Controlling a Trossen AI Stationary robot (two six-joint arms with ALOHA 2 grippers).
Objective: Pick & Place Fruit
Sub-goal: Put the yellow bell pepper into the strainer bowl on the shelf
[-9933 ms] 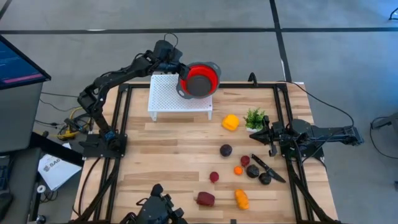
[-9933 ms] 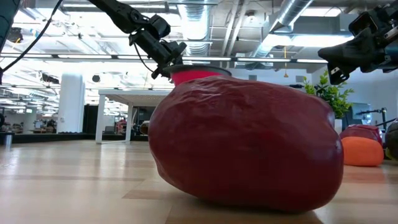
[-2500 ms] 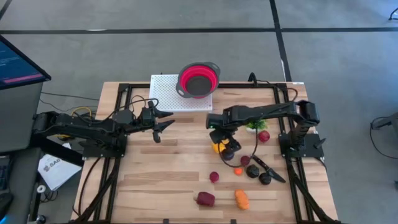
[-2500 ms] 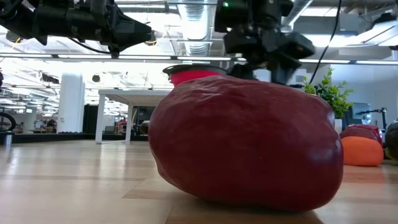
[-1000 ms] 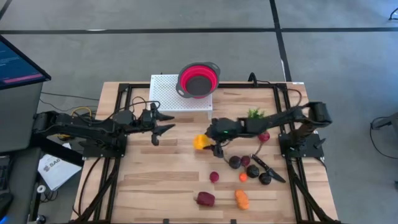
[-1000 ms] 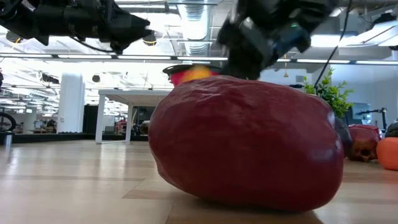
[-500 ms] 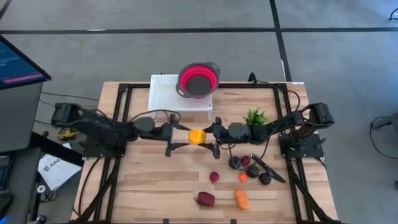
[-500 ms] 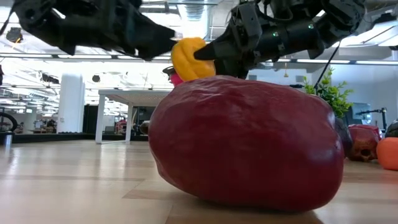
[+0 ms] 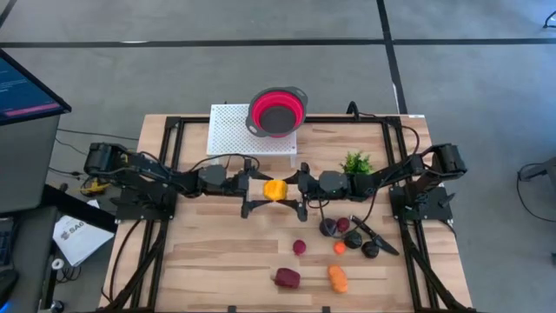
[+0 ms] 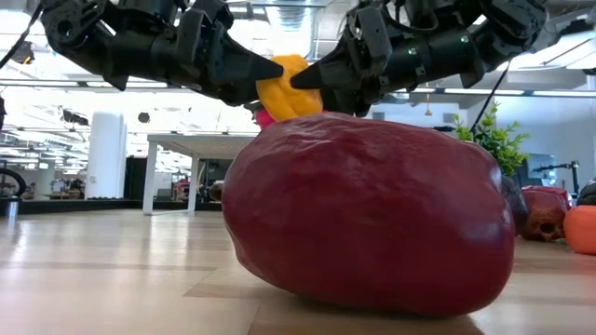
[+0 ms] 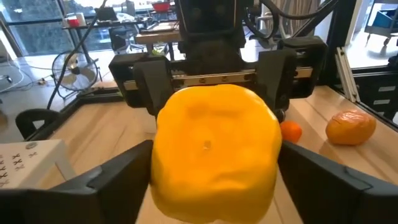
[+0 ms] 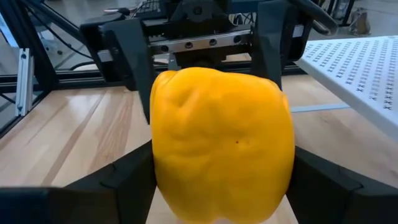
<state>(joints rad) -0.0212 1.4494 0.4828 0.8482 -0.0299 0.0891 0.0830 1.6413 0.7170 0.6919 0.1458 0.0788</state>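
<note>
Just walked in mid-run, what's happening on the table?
Both arms meet mid-table over one yellow-orange pepper. The right gripper holds it between its fingers, and the left gripper has its fingers on either side of it too, so it looks like a handover. The other fruit lies on the table, and the red bowl sits on the white rack.

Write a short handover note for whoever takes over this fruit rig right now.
Right gripper: shut on the yellow pepper, held in the air over the middle of the table.
Left gripper: open, its fingers either side of the same pepper, facing the right one.
Other fruit: lying on the right half of the table, some beside the knife.
Done: pepper lifted. The red bowl on the white rack looks empty.
Left: probably finish the hand-over, place the pepper, then move the rest.
</note>
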